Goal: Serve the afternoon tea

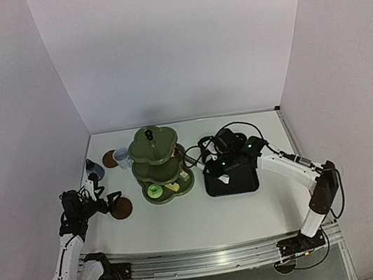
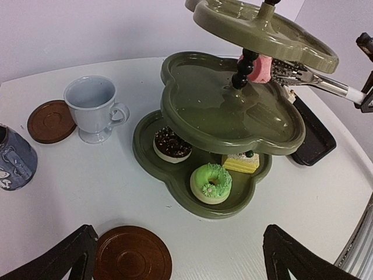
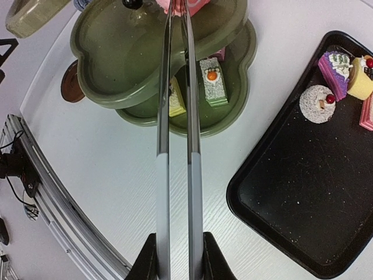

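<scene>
The olive-green three-tier stand (image 1: 156, 160) stands mid-table. Its bottom tier holds a chocolate cake (image 2: 172, 144), a green doughnut cake (image 2: 211, 182), a yellow cake (image 2: 240, 162) and a white-green slice (image 3: 213, 81). My right gripper (image 3: 179, 256) is shut on thin metal tongs (image 3: 175, 116), which pinch a pink cake (image 2: 259, 69) over the far side of the middle tier (image 2: 233, 111). My left gripper (image 2: 180, 262) is open and empty, with a brown coaster (image 2: 133, 255) beside its left finger. The white mug (image 2: 93, 108), a second coaster (image 2: 51, 121) and the blue-grey pot (image 2: 14, 158) stand left of the stand.
The black tray (image 3: 291, 192) lies right of the stand, with purple (image 3: 335, 67), yellow (image 3: 361, 76), white round (image 3: 317, 104) and pink (image 3: 367, 114) cakes at its far end. White walls enclose the table. A metal rail (image 1: 205, 258) runs along the near edge.
</scene>
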`<state>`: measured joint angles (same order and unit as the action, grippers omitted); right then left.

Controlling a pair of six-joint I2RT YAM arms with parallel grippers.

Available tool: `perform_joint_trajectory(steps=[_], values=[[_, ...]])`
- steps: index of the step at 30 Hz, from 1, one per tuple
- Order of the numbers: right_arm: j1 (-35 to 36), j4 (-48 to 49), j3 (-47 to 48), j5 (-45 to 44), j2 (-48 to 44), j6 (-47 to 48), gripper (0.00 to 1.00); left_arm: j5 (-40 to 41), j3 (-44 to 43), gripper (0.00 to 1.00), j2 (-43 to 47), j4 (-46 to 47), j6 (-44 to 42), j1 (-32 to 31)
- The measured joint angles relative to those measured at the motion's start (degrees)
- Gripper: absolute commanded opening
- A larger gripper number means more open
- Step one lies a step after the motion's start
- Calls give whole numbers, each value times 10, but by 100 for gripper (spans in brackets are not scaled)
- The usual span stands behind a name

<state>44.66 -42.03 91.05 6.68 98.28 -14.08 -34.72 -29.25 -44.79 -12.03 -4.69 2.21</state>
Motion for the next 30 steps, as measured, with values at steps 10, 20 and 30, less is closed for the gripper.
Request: perform_joint_trajectory(steps=[10,20,30], values=[[0,9,26,7,27,18,0,5,0,100,4,-6,5,0],[0,13,32,3,51,27,11,10,0,100,5,-9,2,0],[0,14,32,0,51,20,25,15,0,100,5,-12,0,0]])
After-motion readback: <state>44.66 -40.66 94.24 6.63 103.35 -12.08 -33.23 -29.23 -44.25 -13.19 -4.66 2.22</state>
